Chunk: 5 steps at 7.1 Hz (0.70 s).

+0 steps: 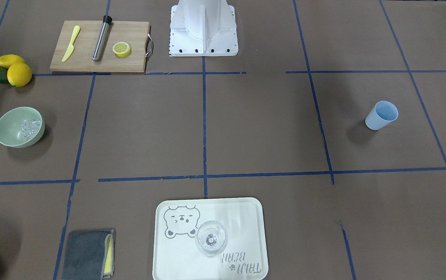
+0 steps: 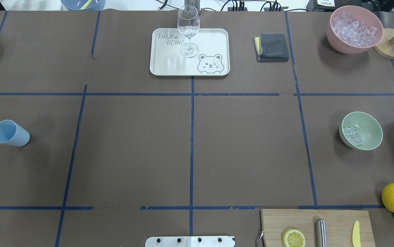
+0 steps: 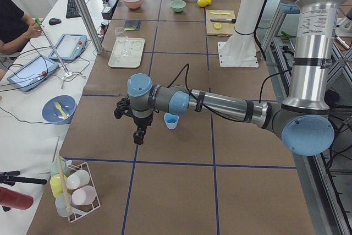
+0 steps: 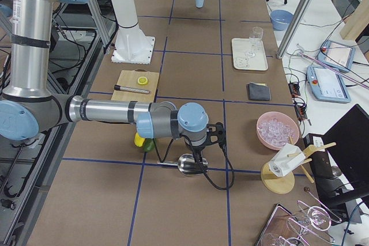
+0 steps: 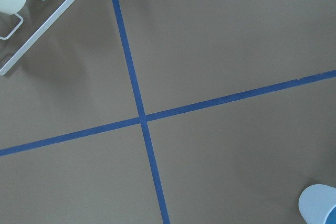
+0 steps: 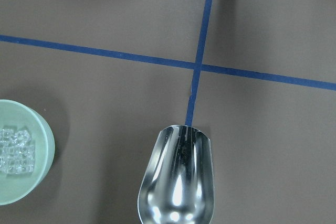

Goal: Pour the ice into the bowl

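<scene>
Ice (image 1: pixel 31 128) sits in the sage-green bowl (image 1: pixel 8 126) and the metal scoop (image 6: pixel 177 182) below the right gripper (image 4: pixel 199 152) shows empty, so the pour looks done, with the left gripper (image 3: pixel 139 135) hanging clear by the blue cup (image 3: pixel 171 120), and both grippers' jaws are open.

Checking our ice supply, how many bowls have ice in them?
2. The green bowl on the robot's right holds a small heap of ice; the pink bowl, farther from the robot on the same side, is nearly full.

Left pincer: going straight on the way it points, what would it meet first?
Probably the bare brown table, near the blue tape cross. The blue cup sits off to one side, though depth is hard to judge.
</scene>
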Each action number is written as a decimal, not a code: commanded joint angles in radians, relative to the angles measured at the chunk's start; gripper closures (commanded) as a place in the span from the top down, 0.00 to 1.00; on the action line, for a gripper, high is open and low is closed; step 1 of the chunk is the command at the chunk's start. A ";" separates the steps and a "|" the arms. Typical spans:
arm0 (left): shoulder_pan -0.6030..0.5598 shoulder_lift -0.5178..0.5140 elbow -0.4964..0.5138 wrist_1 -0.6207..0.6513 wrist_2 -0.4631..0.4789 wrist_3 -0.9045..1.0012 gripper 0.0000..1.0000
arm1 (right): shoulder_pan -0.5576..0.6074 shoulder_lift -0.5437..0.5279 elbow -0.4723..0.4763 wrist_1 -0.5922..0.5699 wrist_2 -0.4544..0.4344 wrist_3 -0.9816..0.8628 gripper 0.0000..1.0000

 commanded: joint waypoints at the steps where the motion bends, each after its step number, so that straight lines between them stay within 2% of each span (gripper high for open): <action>1: 0.000 0.001 0.001 0.000 0.001 0.000 1.00 | 0.019 0.006 0.022 -0.081 0.015 -0.008 1.00; 2: 0.000 0.004 0.002 0.000 -0.001 -0.002 1.00 | 0.019 0.012 0.031 -0.116 0.014 -0.008 1.00; 5: -0.037 0.038 0.002 0.000 -0.010 0.000 1.00 | 0.019 0.013 0.030 -0.104 -0.006 0.002 1.00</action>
